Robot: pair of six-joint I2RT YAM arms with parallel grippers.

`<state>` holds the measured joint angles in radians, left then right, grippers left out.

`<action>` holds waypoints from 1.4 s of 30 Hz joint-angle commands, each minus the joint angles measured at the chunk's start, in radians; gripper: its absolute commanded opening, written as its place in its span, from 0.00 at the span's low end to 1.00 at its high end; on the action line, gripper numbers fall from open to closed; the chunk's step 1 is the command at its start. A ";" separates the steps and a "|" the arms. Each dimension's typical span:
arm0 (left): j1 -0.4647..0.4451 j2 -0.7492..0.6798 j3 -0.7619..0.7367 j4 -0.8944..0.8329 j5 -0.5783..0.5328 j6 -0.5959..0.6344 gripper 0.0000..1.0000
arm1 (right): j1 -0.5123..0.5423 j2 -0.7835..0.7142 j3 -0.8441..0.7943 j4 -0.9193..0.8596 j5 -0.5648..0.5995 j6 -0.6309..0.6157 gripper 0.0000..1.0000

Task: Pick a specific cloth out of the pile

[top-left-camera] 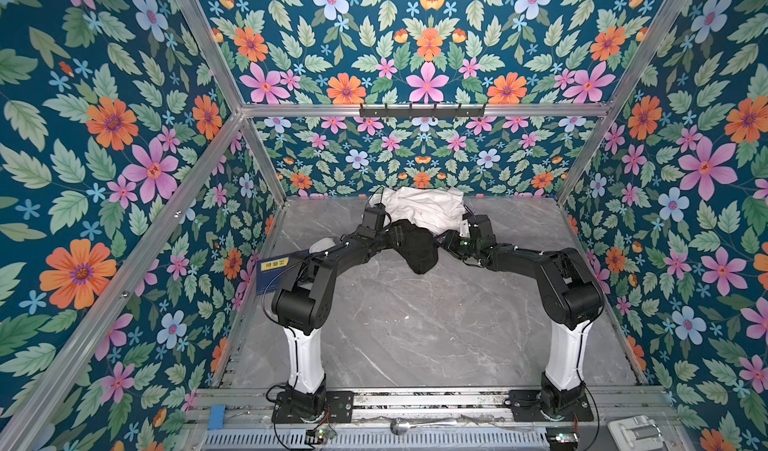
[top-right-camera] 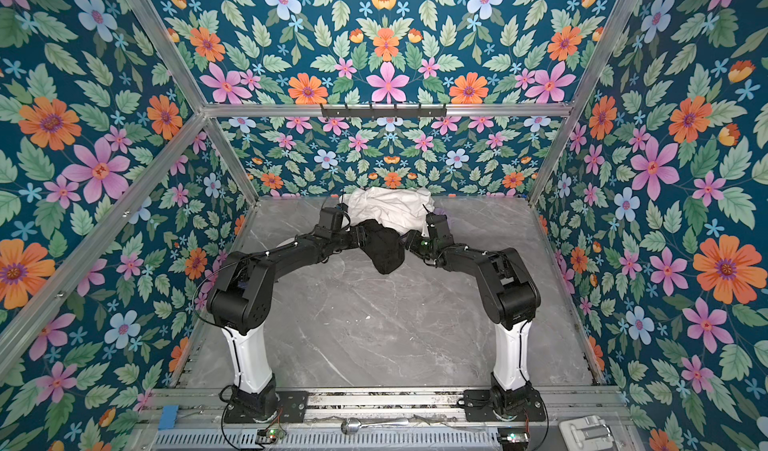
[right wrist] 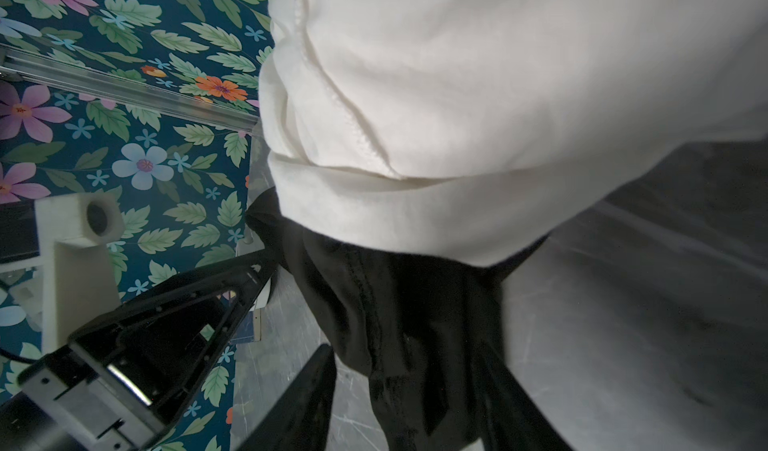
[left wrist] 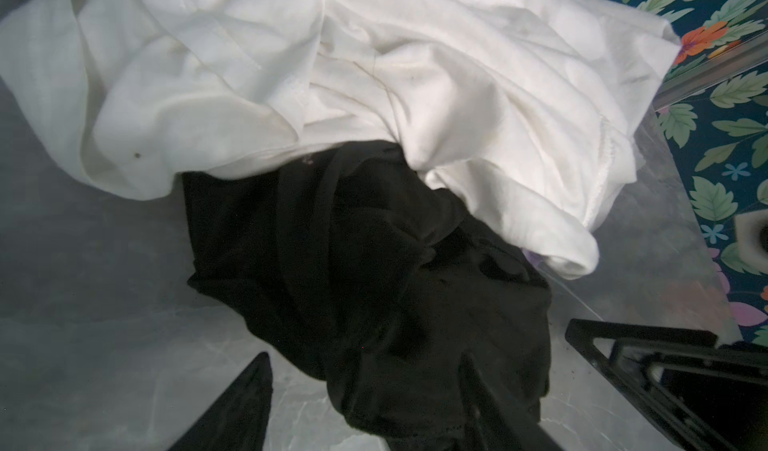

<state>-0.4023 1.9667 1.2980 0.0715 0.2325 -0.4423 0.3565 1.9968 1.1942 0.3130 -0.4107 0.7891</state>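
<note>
The pile sits at the back of the grey marble table (top-left-camera: 415, 336). Most of it is a big crumpled white cloth (top-left-camera: 424, 210) (left wrist: 374, 75) (right wrist: 478, 116). The black cloth (top-left-camera: 417, 247) (top-right-camera: 384, 247) (left wrist: 353, 262) (right wrist: 407, 312) comes out from under the white cloth's near edge. My left gripper (left wrist: 365, 361) (top-left-camera: 399, 235) is open, astride a black fold, with table showing between one finger and the fabric. From the other side my right gripper (right wrist: 411, 357) (top-left-camera: 446, 241) is open astride the black cloth too. A sliver of lilac cloth (left wrist: 530, 255) peeks out under the white.
Flowered walls close in the table on three sides. A blue card with a yellow label (top-left-camera: 276, 276) leans at the left wall, and a hook rail (top-left-camera: 422, 111) hangs on the back frame. A metal spoon (top-left-camera: 401, 426) lies on the front rail.
</note>
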 commanded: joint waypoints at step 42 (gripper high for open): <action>0.030 -0.017 0.049 -0.041 0.032 -0.001 0.64 | 0.058 0.025 0.039 0.096 0.037 -0.017 0.02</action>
<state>-0.3737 1.9606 1.3342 0.0372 0.2584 -0.4416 0.4122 2.0415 1.2362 0.3710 -0.3817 0.7792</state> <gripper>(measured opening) 0.650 0.051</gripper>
